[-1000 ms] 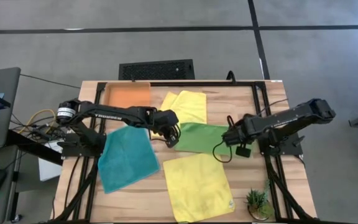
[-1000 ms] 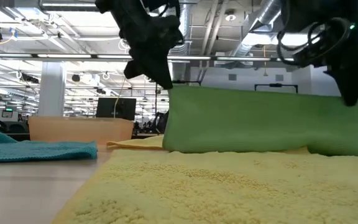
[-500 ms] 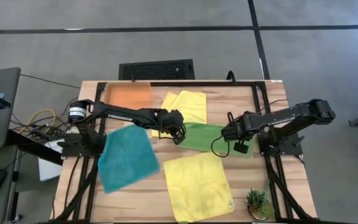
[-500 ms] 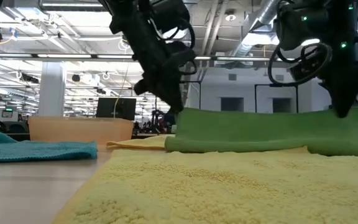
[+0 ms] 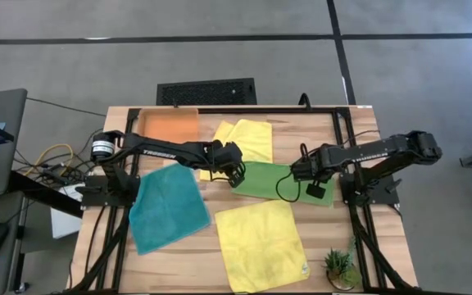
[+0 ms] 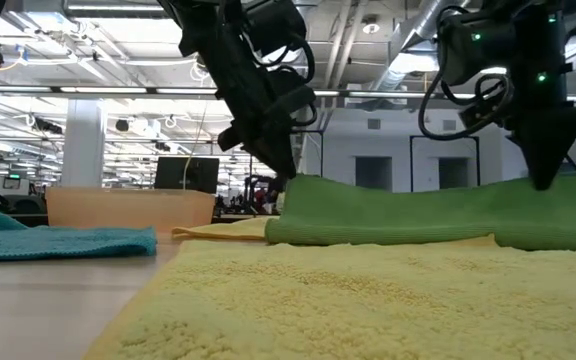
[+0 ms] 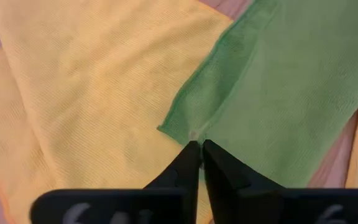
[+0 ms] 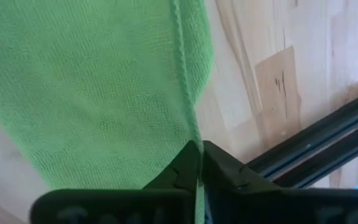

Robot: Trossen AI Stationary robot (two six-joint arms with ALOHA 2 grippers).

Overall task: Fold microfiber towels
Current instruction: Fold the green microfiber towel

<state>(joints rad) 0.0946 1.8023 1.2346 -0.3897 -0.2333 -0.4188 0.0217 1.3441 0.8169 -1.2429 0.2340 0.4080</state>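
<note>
Green towel [image 5: 270, 180], pinched between both hands

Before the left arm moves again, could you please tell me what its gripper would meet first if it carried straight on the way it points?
The left gripper is shut on the green towel's edge; beyond it, the yellow towel on the table probably comes first.

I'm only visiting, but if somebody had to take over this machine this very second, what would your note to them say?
Left gripper and right gripper: each shut on an edge of the lime green towel, now folded double mid-table.
Teal towel and one yellow towel lie flat, unfolded.
A second yellow towel lies rumpled beside the orange tray.
Done: green towel's first fold.
Left: release it, finish it, fold the other three.
</note>
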